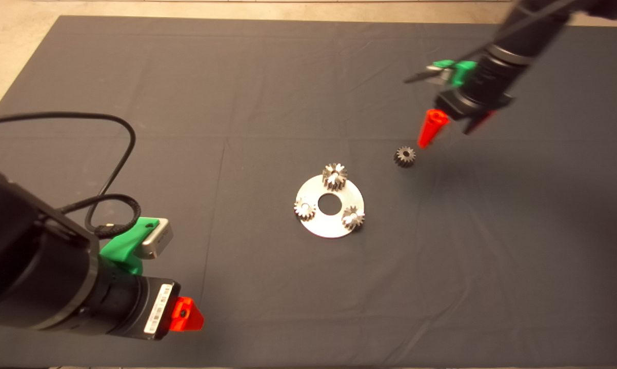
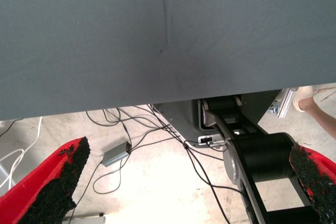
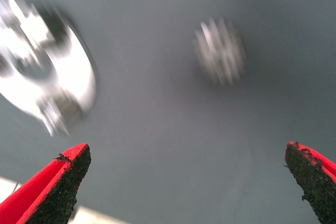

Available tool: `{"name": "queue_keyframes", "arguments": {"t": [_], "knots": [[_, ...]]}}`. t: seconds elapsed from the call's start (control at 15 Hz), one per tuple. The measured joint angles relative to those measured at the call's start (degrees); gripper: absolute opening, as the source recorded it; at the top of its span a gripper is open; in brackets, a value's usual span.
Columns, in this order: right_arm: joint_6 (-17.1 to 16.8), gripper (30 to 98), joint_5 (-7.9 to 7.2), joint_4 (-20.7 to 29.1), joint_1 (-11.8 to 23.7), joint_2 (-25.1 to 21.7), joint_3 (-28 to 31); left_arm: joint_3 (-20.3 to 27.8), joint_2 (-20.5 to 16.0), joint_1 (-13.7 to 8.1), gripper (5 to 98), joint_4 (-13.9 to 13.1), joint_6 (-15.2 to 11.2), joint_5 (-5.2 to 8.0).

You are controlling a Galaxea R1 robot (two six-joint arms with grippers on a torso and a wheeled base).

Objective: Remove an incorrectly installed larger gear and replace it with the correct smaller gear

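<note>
The smaller gear point(image 1: 404, 156) (dark, dull) lies just beside the right gripper point(image 1: 449, 124), whose fingers are spread; the plate point(image 1: 330, 206) carries three brighter gears.

The left gripper point(image 1: 187, 314), open too, waits low.

Larger gear point(image 1: 334, 177): steel-grey with shiny tooth faces, widest of the three on the round plate point(image 1: 334, 229). Seated upright at the plate's far edge, just beyond its centre hole. Smaller gear point(image 1: 404, 156): dark, dull, toothed, with its centre hole facing up. Lying on the mat point(image 1: 267, 92) off the plate, near the larger gear but not touching it.
</note>
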Motion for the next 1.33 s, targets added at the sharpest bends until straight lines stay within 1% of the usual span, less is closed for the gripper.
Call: {"name": "queue_keyframes", "arguments": {"t": [0.07,0.13,0.2,0.33,0.47,0.6,0.73,0.87,1.0,1.07,1.13,1.2,1.33], "knots": [[-3.2,97.7,0.32,-0.3,-0.5,3.9,-5.7,0.0,0.0,0.0,97.7,0.0,0.0,0.01],[-6.0,97.7,0.73,-0.4,-1.1,6.9,-10.4,0.0,0.0,0.0,97.7,0.0,0.0,0.01],[-7.8,97.7,1.20,-0.6,-1.7,9.1,-14.0,0.0,0.0,0.0,97.7,0.0,0.0,0.01],[-10.1,97.7,1.79,-0.9,-2.8,11.0,-17.7,0.0,0.0,0.0,97.7,0.0,0.0,0.04],[-11.5,97.7,1.86,-1.6,-3.7,11.4,-17.7,0.0,0.0,0.0,97.7,0.0,0.0,0.06],[-12.2,97.7,1.95,-2.6,-4.3,11.7,-13.0,0.1,0.0,0.0,97.7,0.0,0.0,0.12],[-12.7,97.7,2.37,-4.7,-4.6,12.9,-3.8,0.3,0.0,0.0,97.7,0.0,0.0,0.20],[-12.6,97.7,2.99,-7.2,-4.9,14.1,5.2,0.3,0.0,0.0,97.7,0.0,0.0,0.34],[-10.0,97.7,3.10,-11.2,-5.1,14.2,11.0,0.3,0.0,0.0,97.7,0.0,0.0,0.41],[-7.8,97.7,3.04,-14.5,-5.1,13.9,13.1,0.3,0.0,0.0,97.7,0.0,0.0,0.41],[-5.6,97.7,2.95,-17.5,-5.5,13.3,14.9,0.3,0.0,0.0,97.7,0.0,0.0,0.41],[-4.1,97.7,2.85,-19.8,-6.1,12.9,16.4,0.3,0.0,0.0,97.7,0.0,0.0,0.43],[-0.3,97.7,2.88,-24.7,-7.8,12.3,18.7,0.3,0.0,0.0,97.7,0.0,0.0,0.43]]}}
